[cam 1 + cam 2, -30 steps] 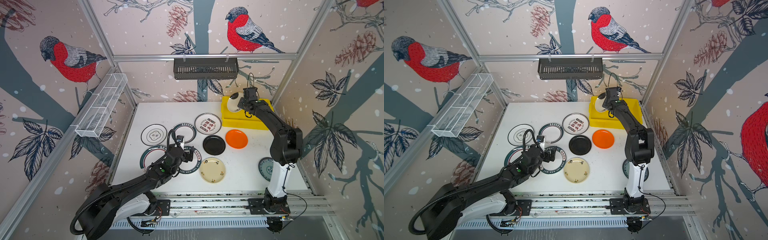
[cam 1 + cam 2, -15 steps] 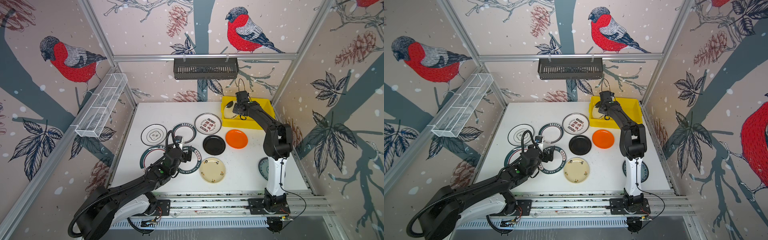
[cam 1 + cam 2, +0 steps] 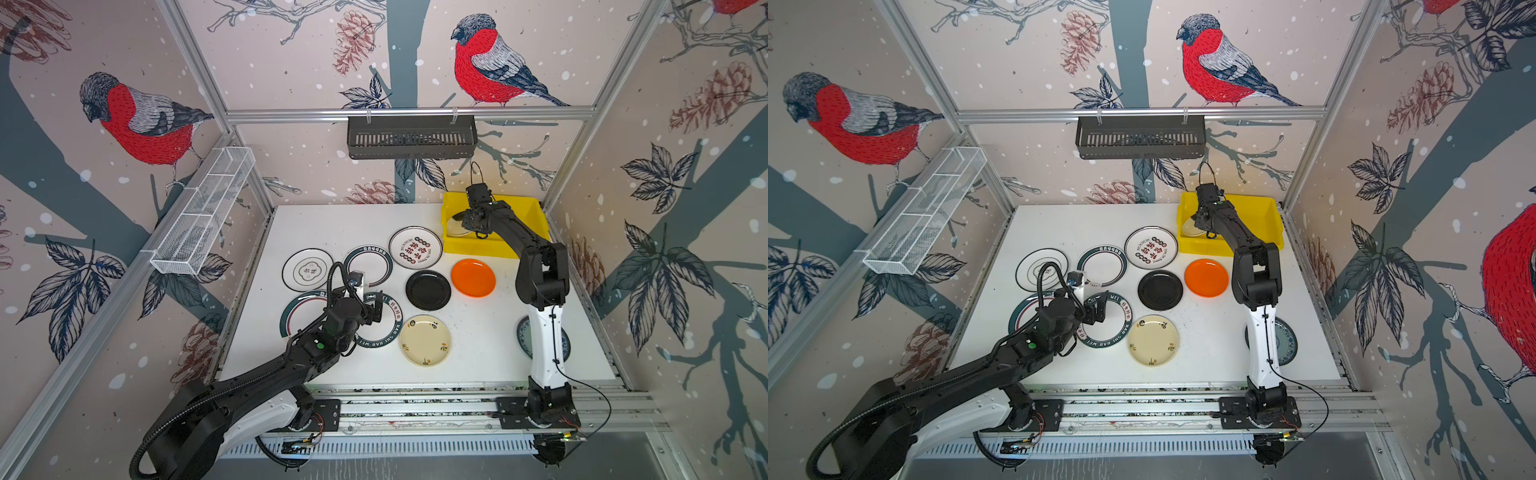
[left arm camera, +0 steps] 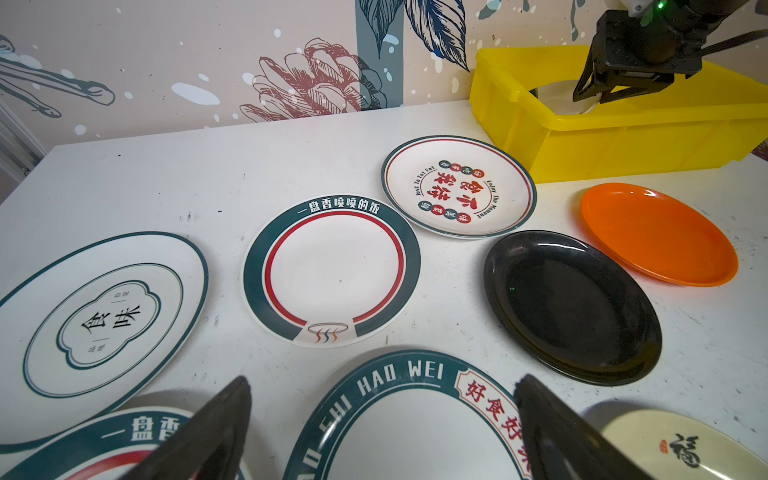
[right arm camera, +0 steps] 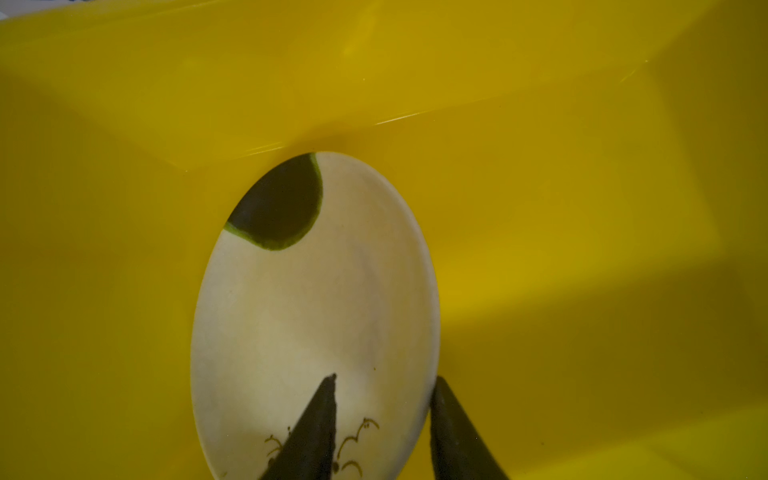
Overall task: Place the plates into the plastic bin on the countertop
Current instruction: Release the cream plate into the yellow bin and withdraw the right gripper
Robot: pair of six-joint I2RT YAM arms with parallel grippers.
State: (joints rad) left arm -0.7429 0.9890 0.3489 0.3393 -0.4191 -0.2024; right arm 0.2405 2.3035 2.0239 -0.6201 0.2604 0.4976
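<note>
Letting go of a cream plate point(image 5: 311, 299) inside the plastic bin point(image 3: 473, 248) looks to be the step in hand. The right gripper point(image 5: 385, 378) sits low between the bin's yellow walls with its jaws partly apart and the plate's rim between them. One finger is over the plate's face and the other just outside its edge. I cannot tell whether either touches the rim, but they do not look clamped on it. The plate is at one end of the bin, and I cannot tell whether it lies flat or leans on a wall. Well apart from the bin, the left gripper point(image 4: 382, 380) hovers spread wide and empty over the green-lettered rim of the HAO WEI plate point(image 4: 415, 424). Most plates are on the countertop point(image 3: 332, 224) outside the bin, so the task is at an early stage. The orange plate point(image 3: 473, 277) lies just in front of the bin, and the red-character plate point(image 3: 415, 247) is beside its near corner. Next, I judge, the right jaws should widen enough to clear the rim. The gripper should then rise straight up out of the bin so it does not drag the plate, and move to one of those nearby plates. Each will likely need a low, edge-on pinch, since their shallow rims lie flat.
</note>
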